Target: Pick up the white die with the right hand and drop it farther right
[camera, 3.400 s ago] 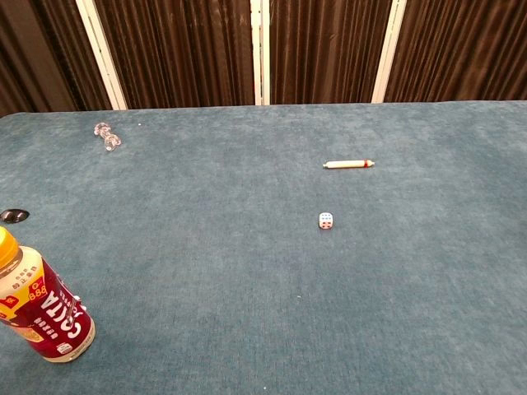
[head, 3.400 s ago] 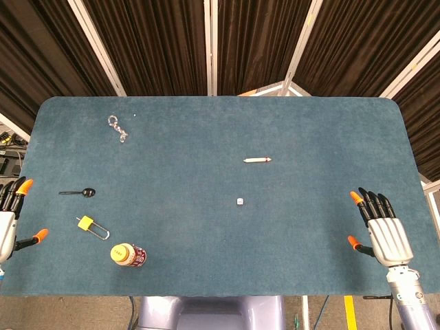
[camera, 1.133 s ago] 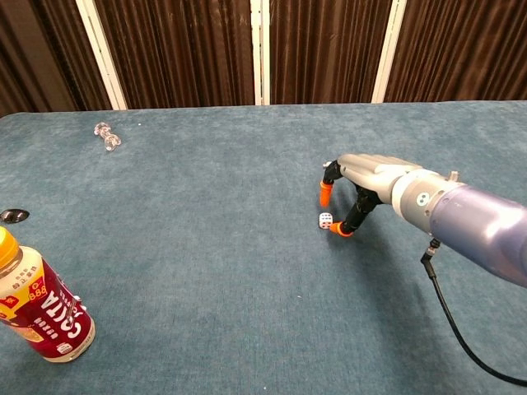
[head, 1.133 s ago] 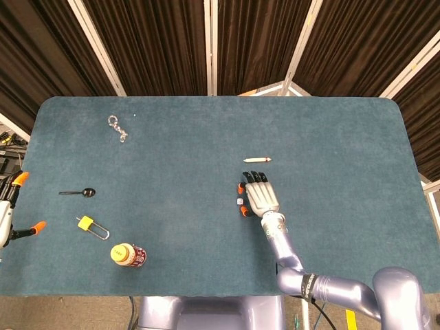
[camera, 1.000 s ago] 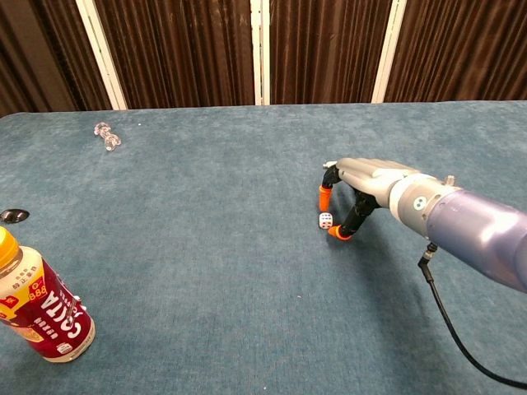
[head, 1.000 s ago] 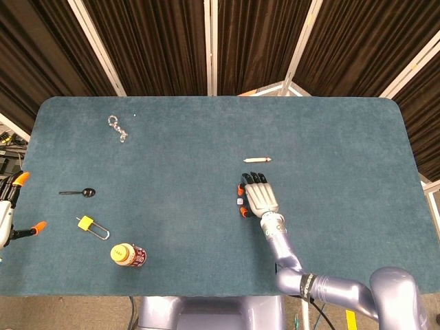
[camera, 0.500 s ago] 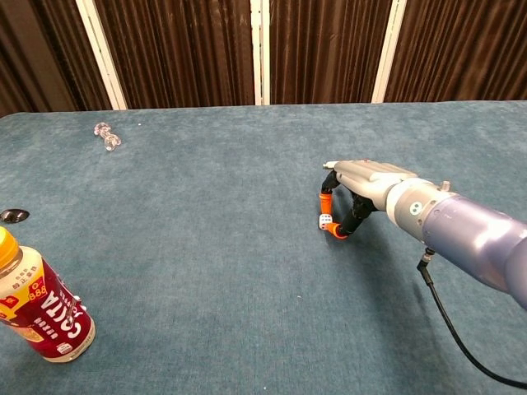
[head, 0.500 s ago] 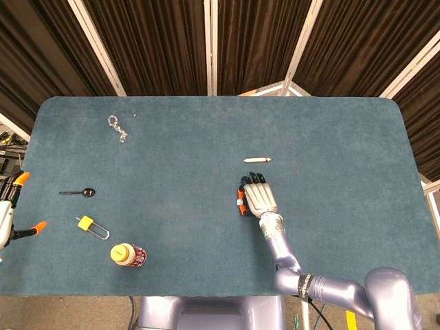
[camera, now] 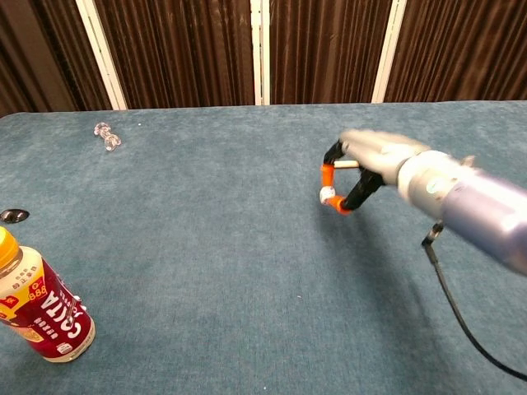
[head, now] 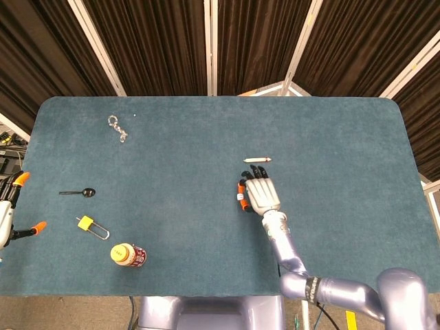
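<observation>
The right hand (camera: 362, 169) has closed its fingers (camera: 328, 174) on the white die (camera: 327, 195) and lifted it off the table (camera: 206, 247).

Bare teal felt table (head: 344, 158) fills the right half of the head view, the thin white stick with a red band (head: 257, 159) lying just above the right hand (head: 260, 196) at centre.

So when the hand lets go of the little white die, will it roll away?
Probably a short tumble: the white die, pinched by the right hand, is tiny, stiff and likely light. The table looks carpet-like and soft, so it should stop quickly.
</observation>
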Motion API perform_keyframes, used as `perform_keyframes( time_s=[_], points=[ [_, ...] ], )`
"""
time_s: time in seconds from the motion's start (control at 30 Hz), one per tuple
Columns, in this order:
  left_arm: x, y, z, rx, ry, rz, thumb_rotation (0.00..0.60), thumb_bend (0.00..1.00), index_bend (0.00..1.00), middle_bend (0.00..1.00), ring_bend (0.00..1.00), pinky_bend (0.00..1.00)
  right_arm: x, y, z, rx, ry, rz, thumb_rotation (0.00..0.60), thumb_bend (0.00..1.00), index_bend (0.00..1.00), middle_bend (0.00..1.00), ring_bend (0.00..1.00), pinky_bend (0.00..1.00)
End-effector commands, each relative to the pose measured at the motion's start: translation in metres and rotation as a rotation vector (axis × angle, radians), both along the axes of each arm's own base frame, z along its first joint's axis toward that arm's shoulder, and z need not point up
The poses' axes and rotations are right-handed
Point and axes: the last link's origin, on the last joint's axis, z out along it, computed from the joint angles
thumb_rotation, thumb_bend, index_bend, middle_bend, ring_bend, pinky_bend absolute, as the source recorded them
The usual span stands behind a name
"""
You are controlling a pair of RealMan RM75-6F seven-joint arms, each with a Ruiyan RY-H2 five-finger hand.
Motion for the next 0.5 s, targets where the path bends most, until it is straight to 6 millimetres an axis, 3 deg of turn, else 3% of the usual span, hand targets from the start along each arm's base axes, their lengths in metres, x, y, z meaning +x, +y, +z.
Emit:
perform_keyframes(
  time_s=[0.03,0.27,0.4,0.5],
  points=[
    [0.001,-0.001,0.0,0.001,0.002,-0.003,0.6,0.12,0.0,0.0,0.0,0.0,-0.008,0.006,0.039,-0.083,0.008,0.025,0.6,0.38,0.59,0.22,0.0,0.0],
    [0.007,-0.004,-0.001,0.001,0.01,-0.021,0.6,0.12,0.0,0.0,0.0,0.0,-0.042,0.023,0.092,-0.153,0.006,-0.021,0.6,0.38,0.58,0.21,0.0,0.0],
    [0.013,-0.005,-0.004,0.0,0.014,-0.037,0.6,0.12,0.0,0.0,0.0,0.0,-0.062,0.032,0.106,-0.156,0.012,-0.052,0.6,0.36,0.55,0.19,0.0,0.0],
    [0.017,-0.006,-0.004,0.001,0.018,-0.047,0.6,0.12,0.0,0.0,0.0,0.0,-0.069,0.035,0.112,-0.155,0.011,-0.068,0.6,0.32,0.47,0.13,0.0,0.0]
  ],
)
